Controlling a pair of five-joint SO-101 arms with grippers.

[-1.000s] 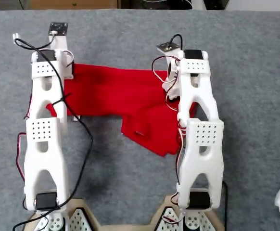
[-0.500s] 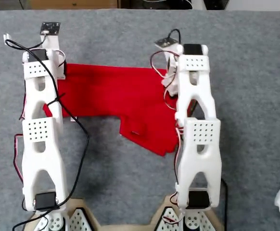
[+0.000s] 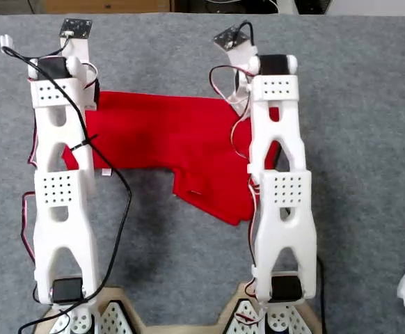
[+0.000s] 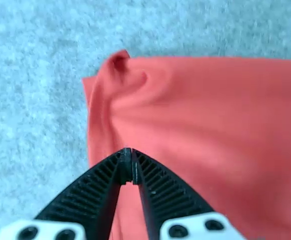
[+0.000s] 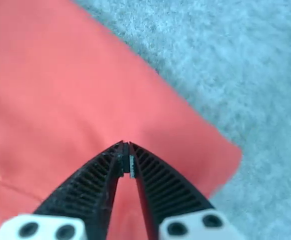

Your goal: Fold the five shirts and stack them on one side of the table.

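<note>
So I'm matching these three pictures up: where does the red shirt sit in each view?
High view: the red shirt lies spread on the grey table cover, mid-picture.
Left wrist view: shirt under the left gripper, puckered corner beyond it.
Right wrist view: shirt under the right gripper, flat corner nearby.
Shared landmark: the grey table cover.

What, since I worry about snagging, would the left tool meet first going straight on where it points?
The red shirt: the left tool, tips together, points at its cloth near a rumpled corner. Depth is unclear, so it may already touch.
</note>
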